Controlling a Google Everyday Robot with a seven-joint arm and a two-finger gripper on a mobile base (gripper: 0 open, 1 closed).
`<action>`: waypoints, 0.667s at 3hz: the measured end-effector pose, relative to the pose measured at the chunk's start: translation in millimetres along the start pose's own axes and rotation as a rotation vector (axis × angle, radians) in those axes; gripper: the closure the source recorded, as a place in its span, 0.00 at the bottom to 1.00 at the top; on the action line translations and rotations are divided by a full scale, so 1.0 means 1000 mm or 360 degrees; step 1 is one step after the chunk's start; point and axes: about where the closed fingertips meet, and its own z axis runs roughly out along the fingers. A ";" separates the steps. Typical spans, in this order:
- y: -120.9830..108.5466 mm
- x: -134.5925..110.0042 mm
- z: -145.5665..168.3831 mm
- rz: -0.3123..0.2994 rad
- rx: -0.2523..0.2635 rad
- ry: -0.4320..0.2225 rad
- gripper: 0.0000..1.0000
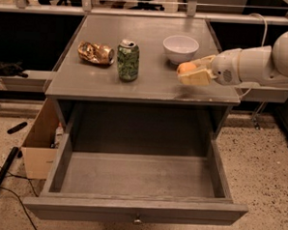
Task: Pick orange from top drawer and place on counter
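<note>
Gripper (190,72) clamped on the orange (186,67), arm in from the right, over the counter (150,86) near its right edge, toward the front-right corner. White bowl (180,48) just behind it. Green can (128,60) mid-counter, crushed gold can (95,53) toward the left edge. Top drawer (136,177) open below. Cardboard box (38,147) at left on speckled floor (265,162).
</note>
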 end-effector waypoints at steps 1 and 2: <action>-0.031 0.014 0.024 0.0023 0.0035 0.0061 1.00; -0.042 0.026 0.036 0.0045 0.0045 0.0086 1.00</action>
